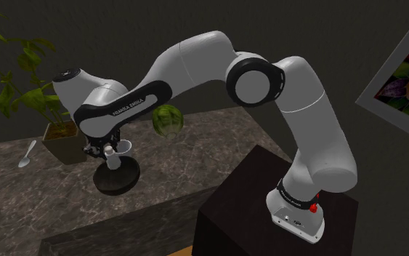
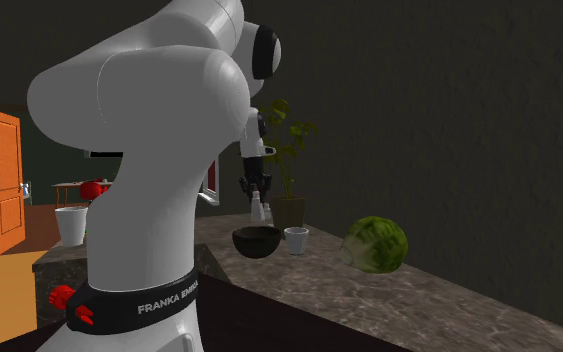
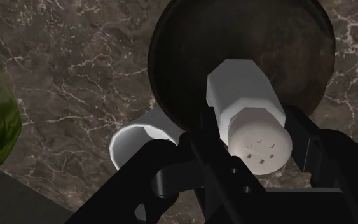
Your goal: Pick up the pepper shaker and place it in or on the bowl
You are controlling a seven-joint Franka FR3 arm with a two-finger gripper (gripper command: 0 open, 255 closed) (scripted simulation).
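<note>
Presently the gripper [image 3: 250, 153] is clenched on the pepper shaker [image 3: 247, 108], one black finger pressed to each side of its white faceted body.

Findings:
- Position of the task item: the pepper shaker is carried off the counter [image 3: 69, 70] and hangs directly above the dark bowl [image 2: 256, 242]. In the second exterior view there is clear air between its base and the bowl's rim.
- Long axis: the shaker stands roughly upright, in line with the gripper. Its perforated cap faces up toward the hand and its base points down into the bowl.
- Alignment: seen along the gripper, the shaker's base falls inside the bowl's rim, seemingly off the bowl's centre toward one side.
- Neighbouring items: a white cup [image 3: 136, 143] stands just beside the bowl, touching or nearly touching its rim; which of the two cannot be told. A green leafy head [image 2: 374, 243] lies well apart from the bowl.

Assessment: transport appears complete, with lowering and release not yet done. The coming move turns on a straight descent, since the target lies directly beneath the gripper. Risks are judged to be the shaker toppling on the bowl's curved floor, or drifting toward the cup side of the bowl.
</note>
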